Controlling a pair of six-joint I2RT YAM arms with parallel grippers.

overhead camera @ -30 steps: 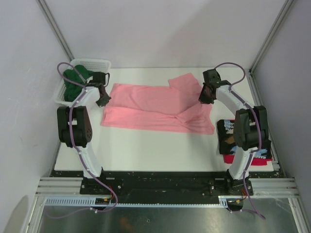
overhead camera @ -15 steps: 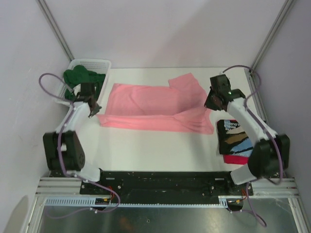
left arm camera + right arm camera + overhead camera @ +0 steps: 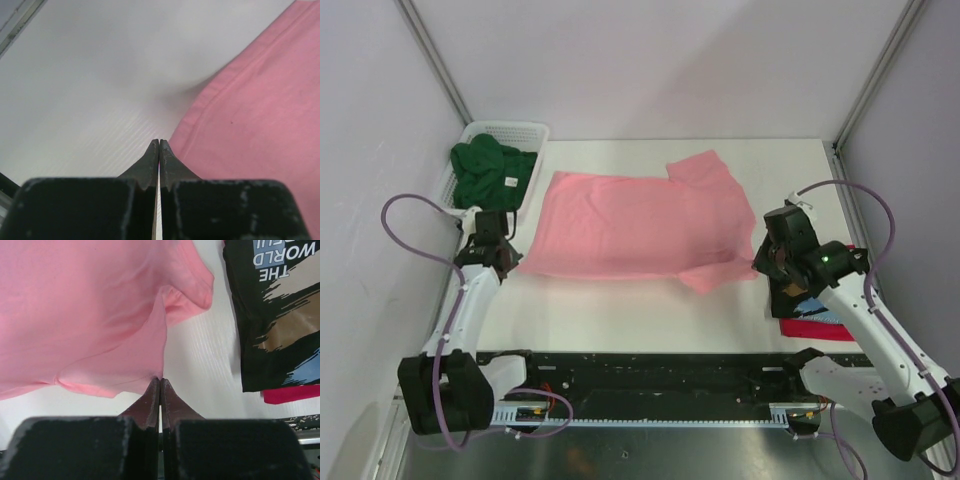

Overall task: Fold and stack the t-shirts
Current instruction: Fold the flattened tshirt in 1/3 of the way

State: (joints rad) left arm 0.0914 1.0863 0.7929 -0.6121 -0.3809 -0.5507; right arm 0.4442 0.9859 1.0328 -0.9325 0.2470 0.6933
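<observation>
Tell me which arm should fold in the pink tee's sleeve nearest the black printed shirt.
Right. Its claw pinches the pink tee right beside that sleeve; the left claw holds the opposite, near-left corner.

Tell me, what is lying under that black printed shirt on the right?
A red t-shirt peeks out beneath the black t-shirt's near edge. The rest of it is covered, so its fold cannot be seen.

The spread tee [image 3: 630, 225] lies on the table [image 3: 620, 310] between my left gripper [image 3: 159, 144] and right gripper [image 3: 160, 380], its edge meeting both tips. Right of my right tips sits a folded stack [image 3: 272, 315] (tee upon tee); beyond my left tips, a basket [image 3: 505, 126] holding another tee [image 3: 490, 175].
</observation>
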